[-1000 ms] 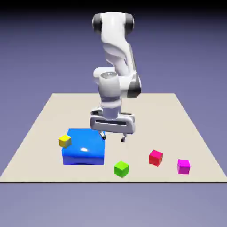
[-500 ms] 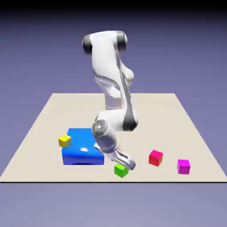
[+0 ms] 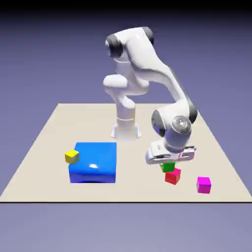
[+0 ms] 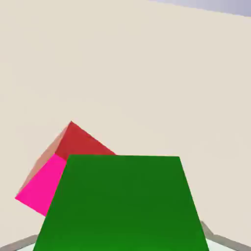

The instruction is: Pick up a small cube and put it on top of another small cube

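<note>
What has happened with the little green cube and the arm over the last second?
The arm swung from above the blue block down to the green cube near the table's front edge, gripped it with the pincer, and carried it toward the exterior view's right. It now hangs just over the red cube, still held. The red cube, yellow cube, magenta cube and blue block stayed put.

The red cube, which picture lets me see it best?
The exterior view: the red cube sits mostly in view on the table, just below the green cube carried by the fingers. The hand view shows only part of it, the rest hidden behind the green cube.
</note>
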`<state>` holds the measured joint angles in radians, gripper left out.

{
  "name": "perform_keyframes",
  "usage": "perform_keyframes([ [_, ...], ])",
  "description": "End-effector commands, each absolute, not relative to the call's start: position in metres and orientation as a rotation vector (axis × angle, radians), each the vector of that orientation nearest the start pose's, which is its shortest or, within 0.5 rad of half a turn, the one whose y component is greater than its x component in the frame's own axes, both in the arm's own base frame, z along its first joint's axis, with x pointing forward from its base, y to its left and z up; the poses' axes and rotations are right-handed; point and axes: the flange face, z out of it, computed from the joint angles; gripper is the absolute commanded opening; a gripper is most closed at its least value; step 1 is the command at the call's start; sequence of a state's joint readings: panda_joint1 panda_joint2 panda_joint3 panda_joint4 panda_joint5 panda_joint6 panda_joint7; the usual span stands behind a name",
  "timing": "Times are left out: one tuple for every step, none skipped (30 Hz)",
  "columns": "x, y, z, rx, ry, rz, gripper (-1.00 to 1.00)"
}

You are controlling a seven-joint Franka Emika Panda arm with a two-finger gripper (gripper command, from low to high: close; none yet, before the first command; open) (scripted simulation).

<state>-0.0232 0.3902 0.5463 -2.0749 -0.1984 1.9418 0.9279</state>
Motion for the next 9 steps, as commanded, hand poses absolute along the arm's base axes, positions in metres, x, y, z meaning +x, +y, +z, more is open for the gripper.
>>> perform_keyframes([
  [0.466, 0.254, 0.237, -3.326, 0.461, 0.621, -1.00],
  [0.462, 0.251, 0.219, -3.327, 0.462, 0.620, -1.00],
  [0.457, 0.248, 0.201, -3.327, 0.463, 0.620, -1.00],
  [0.451, 0.245, 0.183, -3.327, 0.462, 0.620, -1.00],
  [0.447, 0.243, 0.172, -3.326, 0.461, 0.621, -1.00],
  [0.447, 0.243, 0.172, -3.326, 0.461, 0.621, 1.00],
  [0.447, 0.243, 0.172, -3.326, 0.461, 0.621, 1.00],
  [0.453, 0.246, 0.190, -3.327, 0.462, 0.620, 1.00],
  [0.459, 0.249, 0.207, -3.327, 0.463, 0.620, 1.00],
])
